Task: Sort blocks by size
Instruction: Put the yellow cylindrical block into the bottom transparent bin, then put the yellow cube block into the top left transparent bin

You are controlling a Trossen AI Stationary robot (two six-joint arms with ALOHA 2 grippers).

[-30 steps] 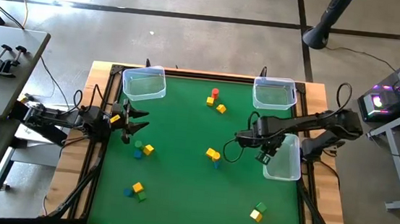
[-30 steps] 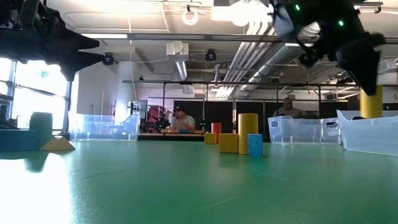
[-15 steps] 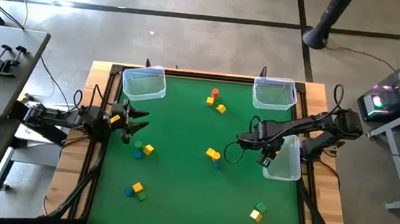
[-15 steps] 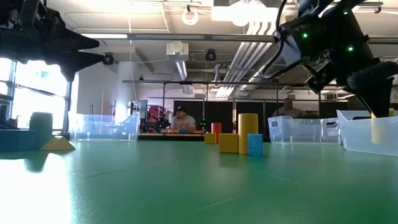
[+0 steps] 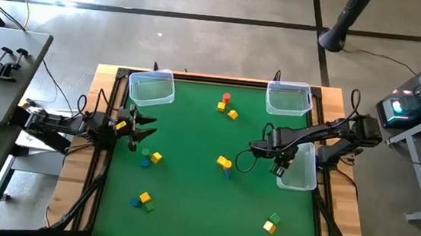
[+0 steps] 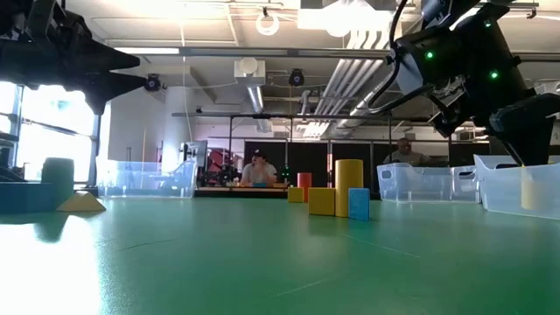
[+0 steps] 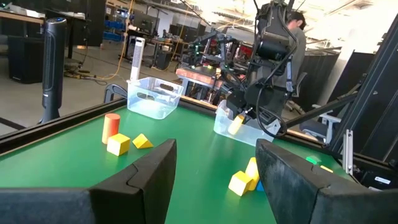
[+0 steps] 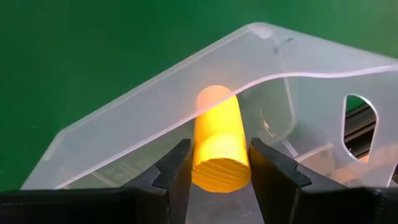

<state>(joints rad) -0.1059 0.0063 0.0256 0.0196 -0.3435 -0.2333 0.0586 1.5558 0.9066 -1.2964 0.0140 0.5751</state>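
Observation:
My right gripper [image 5: 279,167] is shut on a yellow cylinder [image 8: 216,144] at the left wall of a clear bin [image 5: 302,169] by the table's right edge. In the low view the cylinder [image 6: 534,188] shows through the bin's wall. My left gripper [image 5: 142,126] is open and empty above the table's left edge. Small blocks lie on the green mat in groups. A red cylinder [image 5: 227,98] stands with yellow blocks [image 5: 231,114] at the far middle. There is a yellow block [image 5: 224,163] at the centre and other blocks [image 5: 150,157] at the left. My right gripper pinches the yellow cylinder's curved sides [image 8: 200,155] between its two fingers [image 8: 177,167], near the cylinder's upper end. The fingers point down and lie along the cylinder. It hangs about upright, its lower end [image 6: 534,199] down inside the bin; whether it rests on the bin's floor, I cannot tell.
Two more clear bins stand at the far left [image 5: 152,88] and far right [image 5: 288,99] corners. More blocks lie near the front left [image 5: 144,200] and front right [image 5: 271,223]. The mat's middle between the groups is bare. People sit in the room beyond the table.
My right gripper has gone down with the yellow cylinder and a little toward the table's right edge. The cylinder's lower end is now inside the right bin; it was above the rim before.

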